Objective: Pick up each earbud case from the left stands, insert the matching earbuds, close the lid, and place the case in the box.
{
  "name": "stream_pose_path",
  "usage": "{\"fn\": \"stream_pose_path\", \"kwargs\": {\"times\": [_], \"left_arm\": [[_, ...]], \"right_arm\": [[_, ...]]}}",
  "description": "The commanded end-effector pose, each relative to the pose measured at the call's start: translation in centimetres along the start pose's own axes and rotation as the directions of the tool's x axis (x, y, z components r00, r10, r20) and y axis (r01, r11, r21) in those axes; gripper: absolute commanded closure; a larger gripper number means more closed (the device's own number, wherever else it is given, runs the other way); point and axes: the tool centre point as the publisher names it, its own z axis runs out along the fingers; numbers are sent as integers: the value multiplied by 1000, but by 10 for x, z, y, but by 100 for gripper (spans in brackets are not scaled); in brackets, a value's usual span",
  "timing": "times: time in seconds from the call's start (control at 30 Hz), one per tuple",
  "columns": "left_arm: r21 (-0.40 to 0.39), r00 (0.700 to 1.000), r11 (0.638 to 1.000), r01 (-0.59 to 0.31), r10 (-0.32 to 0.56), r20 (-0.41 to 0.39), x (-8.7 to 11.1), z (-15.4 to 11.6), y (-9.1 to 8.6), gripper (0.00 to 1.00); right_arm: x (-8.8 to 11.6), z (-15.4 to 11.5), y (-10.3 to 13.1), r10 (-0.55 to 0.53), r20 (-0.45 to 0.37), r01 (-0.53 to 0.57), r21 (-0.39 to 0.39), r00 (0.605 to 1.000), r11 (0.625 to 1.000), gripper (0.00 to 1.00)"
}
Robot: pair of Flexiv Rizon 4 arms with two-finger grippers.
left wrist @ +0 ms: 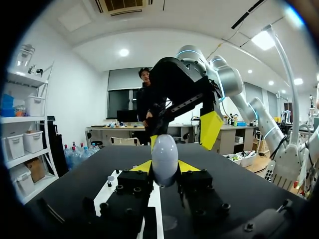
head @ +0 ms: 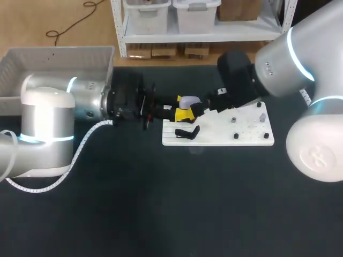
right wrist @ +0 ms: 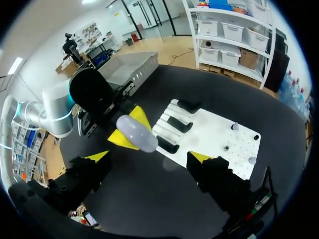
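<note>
The left gripper is clenched on the pale, egg-shaped earbud case, which is gripped from two sides by the yellow fingertips and is seen protruding beyond them. The right gripper is spread wide, and nothing is held or touched by it. The case is located ahead of this gripper, in line with the gap between its fingers, near the edge of the white board on which black stands are mounted.
</note>
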Motion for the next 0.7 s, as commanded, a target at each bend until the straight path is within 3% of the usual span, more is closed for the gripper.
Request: {"fn": "stream_pose_path", "kwargs": {"times": [0.03, 0.7], "left_arm": [[0, 1000, 1000, -1, 1, 2, 1, 0, 1, 100], [0, 1000, 1000, -1, 1, 2, 1, 0, 1, 100]], "right_arm": [[-3, 1, -3, 3, 2, -3, 2, 1000, 1000, 0], [-10, 4, -15, 26, 14, -26, 22, 1000, 999, 0]]}}
